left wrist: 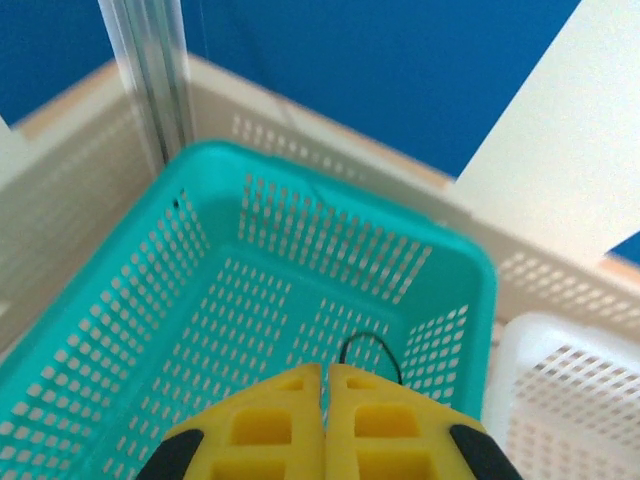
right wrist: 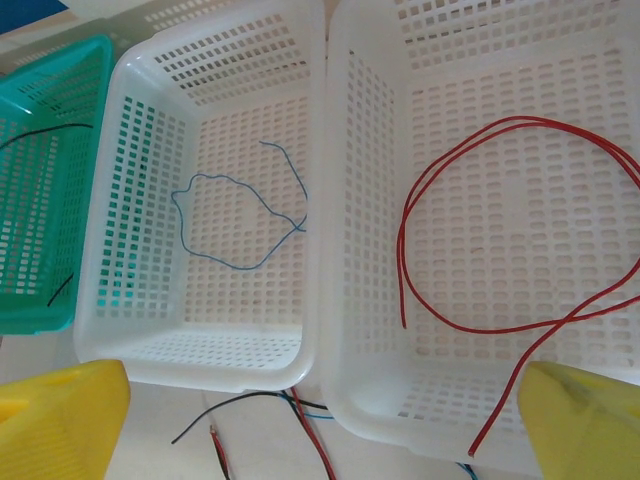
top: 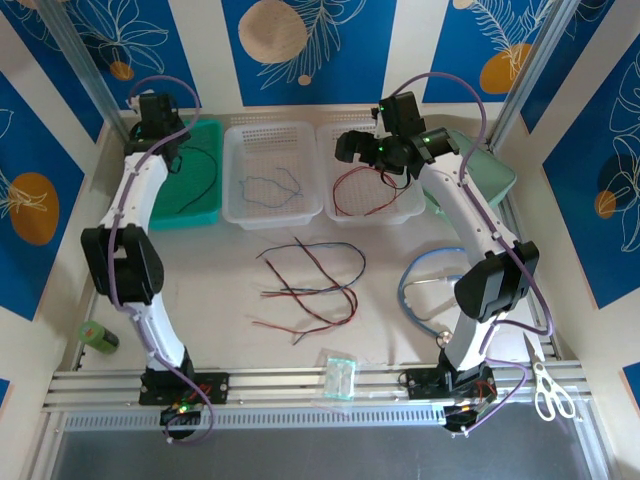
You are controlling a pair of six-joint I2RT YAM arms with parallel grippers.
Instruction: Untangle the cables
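- Sorting in progress: the left gripper [left wrist: 324,375], clenched tight, hangs over the green basket [left wrist: 330,185] at the worktop's far-left corner. A loop of black cable [left wrist: 372,345] shows just past its tips. Whether that cable is pinched or merely lying in the basket is hard to tell.
- The right gripper [right wrist: 322,372], released and empty, hovers above the right white basket [right wrist: 370,400] on the far edge. A red cable [right wrist: 402,250] lies inside, one end trailing over the near wall.
- A blue cable [right wrist: 245,268] rests in the middle white basket [right wrist: 200,345].
- The tangle [top: 310,290] of red, black and blue cables lies mid-worktop [top: 230,300], unsorted.
- The next move likely calls for an arm to reach down to the tangle, pinch one strand near a free end, and draw it out slowly without dragging its neighbours.
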